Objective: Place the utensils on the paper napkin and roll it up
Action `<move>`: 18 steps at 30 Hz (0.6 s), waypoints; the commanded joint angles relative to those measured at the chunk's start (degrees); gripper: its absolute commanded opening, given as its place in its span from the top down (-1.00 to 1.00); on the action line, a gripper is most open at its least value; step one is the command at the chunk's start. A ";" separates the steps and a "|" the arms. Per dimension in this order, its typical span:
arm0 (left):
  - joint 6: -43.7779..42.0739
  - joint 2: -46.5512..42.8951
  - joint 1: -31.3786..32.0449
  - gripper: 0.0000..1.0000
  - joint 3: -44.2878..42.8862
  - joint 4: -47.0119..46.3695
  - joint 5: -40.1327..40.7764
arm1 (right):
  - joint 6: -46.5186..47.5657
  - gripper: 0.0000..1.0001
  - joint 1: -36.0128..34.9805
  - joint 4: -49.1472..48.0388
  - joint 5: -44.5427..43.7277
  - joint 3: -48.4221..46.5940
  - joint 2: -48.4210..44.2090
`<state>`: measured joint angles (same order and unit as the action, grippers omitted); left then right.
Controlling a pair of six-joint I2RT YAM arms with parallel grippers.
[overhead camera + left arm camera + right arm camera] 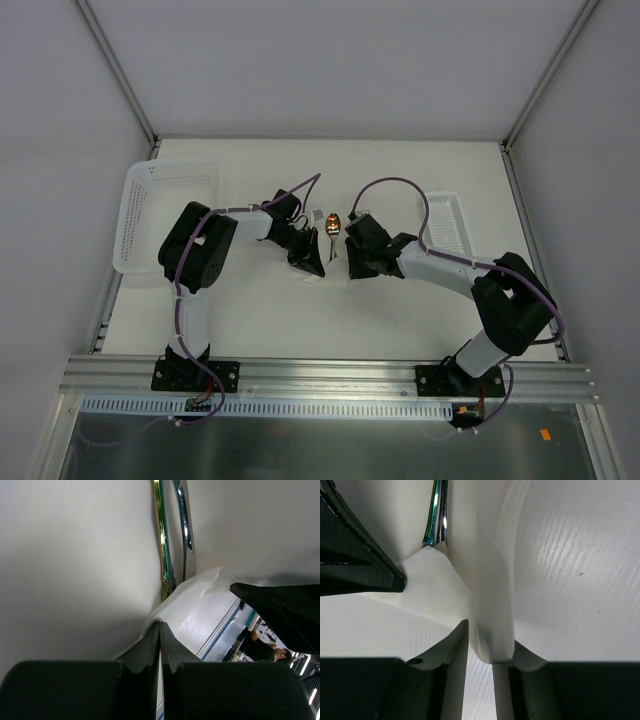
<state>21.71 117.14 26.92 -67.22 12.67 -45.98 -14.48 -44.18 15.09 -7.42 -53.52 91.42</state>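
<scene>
Paper napkin [432, 587]: white, at centre of table [400, 180], near edge lifted. The utensils [162, 530] lie side by side, ends behind the raised fold.
Left gripper [160, 627]: fingers fully closed, pinching a napkin corner.
Right gripper [490, 635]: fingers part open, closing on a napkin fold.

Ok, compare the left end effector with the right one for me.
Jaws: the left end effector has its fingers pressed together, while those of the right end effector stand apart. Grip: the left pinches a thin edge of the paper napkin; the right is still closing on a thin curled fold. Shared: both are black and meet at the napkin, close to the spoon.
</scene>
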 commanded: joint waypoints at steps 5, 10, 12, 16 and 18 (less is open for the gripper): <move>-1.33 2.30 -0.64 1.00 1.39 0.43 6.51 | -0.81 0.50 -0.29 -1.82 1.71 -3.79 0.08; -1.15 2.48 -0.64 1.00 1.30 0.52 6.34 | -0.73 0.61 -0.38 -4.19 4.77 -4.49 1.04; -1.24 2.56 -0.64 1.00 1.39 0.52 6.34 | -0.64 0.65 -0.46 -4.63 5.66 -4.84 1.74; -1.15 2.56 -0.64 1.00 1.30 0.52 6.42 | -0.72 0.70 -0.64 -6.47 9.26 -5.02 3.33; -1.24 2.65 -0.64 1.00 1.48 0.52 6.43 | -0.81 0.72 -0.82 -7.96 9.96 -4.84 3.50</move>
<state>21.74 117.16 26.92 -67.22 12.67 -46.00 -14.76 -44.36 10.81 -0.62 -56.47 94.48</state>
